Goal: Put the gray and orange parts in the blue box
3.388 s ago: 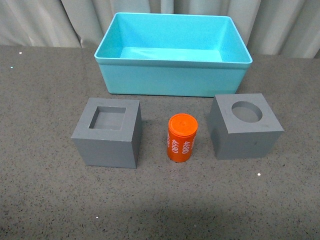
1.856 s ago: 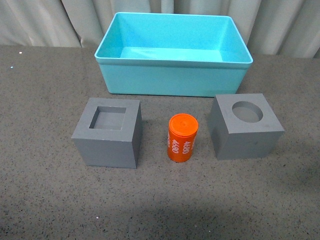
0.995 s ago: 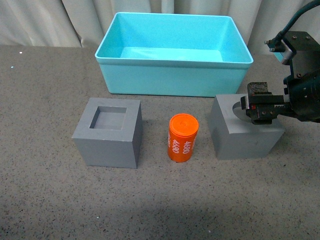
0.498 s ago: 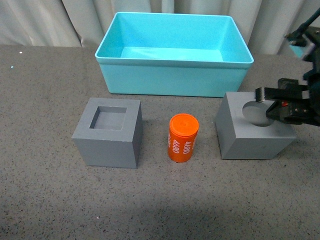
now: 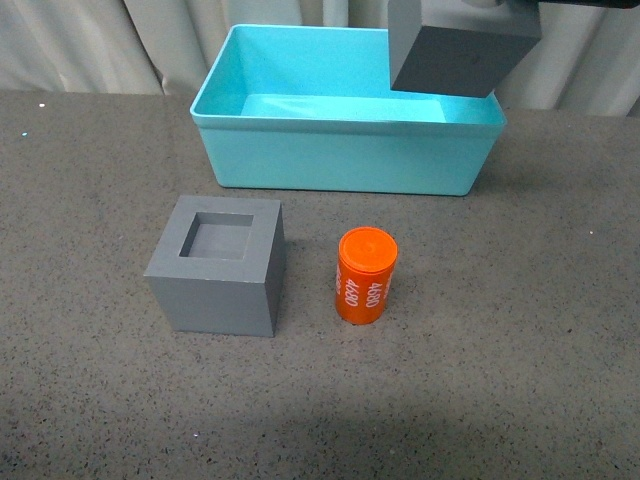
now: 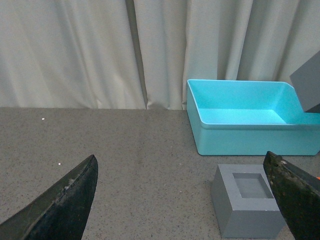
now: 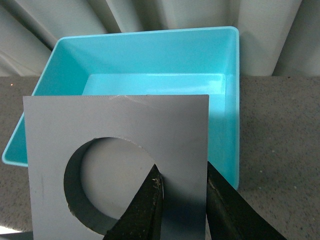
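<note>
The gray cube with the round recess (image 5: pixel 462 45) hangs in the air over the right part of the blue box (image 5: pixel 340 150), its top cut off by the front view's edge. My right gripper (image 7: pixel 182 177) is shut on that cube's wall (image 7: pixel 117 145), one finger inside the recess and one outside. The gray cube with the square recess (image 5: pixel 217 265) rests on the table at the left, the orange cylinder (image 5: pixel 365 276) marked "4680" upright to its right. My left gripper (image 6: pixel 182 192) is open, high over the table, with the square-recess cube (image 6: pixel 250 207) near one fingertip.
The dark speckled tabletop (image 5: pixel 90 180) stretches around the parts. Pale curtains (image 6: pixel 90 50) hang behind the box. The blue box's interior (image 7: pixel 150 82) holds nothing.
The round-recess cube has left its spot on the table at the right and now hangs above the blue box's right side, carried up and back by my right gripper.
</note>
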